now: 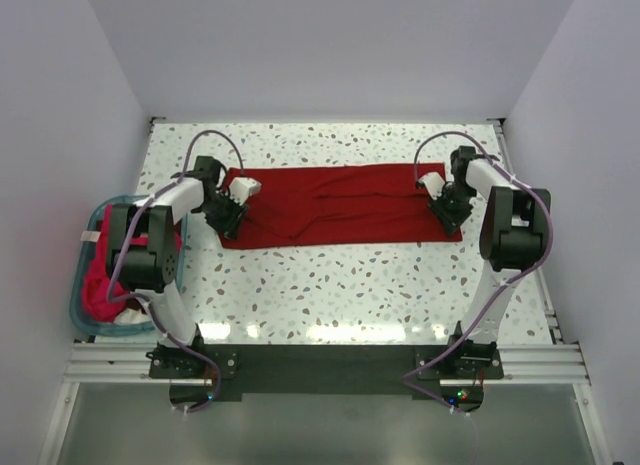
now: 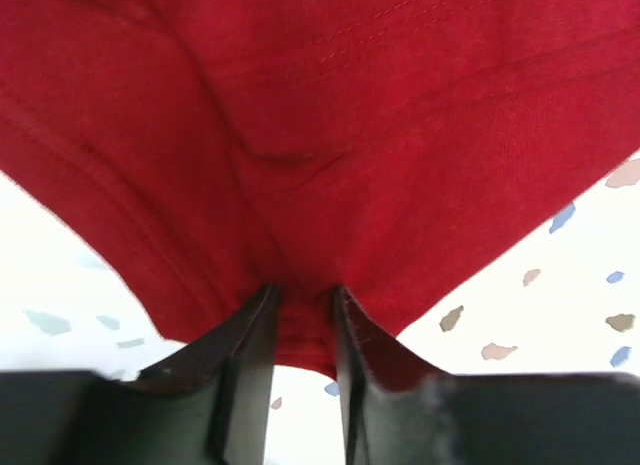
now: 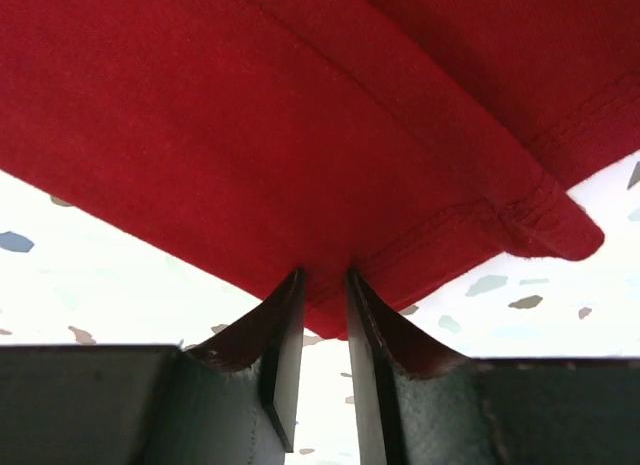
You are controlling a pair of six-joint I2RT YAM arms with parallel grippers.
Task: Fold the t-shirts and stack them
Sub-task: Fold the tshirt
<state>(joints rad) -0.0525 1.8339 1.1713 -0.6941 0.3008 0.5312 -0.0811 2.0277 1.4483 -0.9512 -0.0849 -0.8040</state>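
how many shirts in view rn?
2: crimson shirt flat on the table; pinkish-red bundle in the teal basket, left edge. Left arm covers it, so more may be hidden.

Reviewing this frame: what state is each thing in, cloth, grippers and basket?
crimson t-shirt: folded into a long band, spread on the table.
left gripper: partly open at the crimson t-shirt's near left corner.
right gripper: partly open at its near right corner.
teal basket: upright beside the table's left edge, holding cloth.
pinkish-red shirts: bunched in the basket, unfolded.
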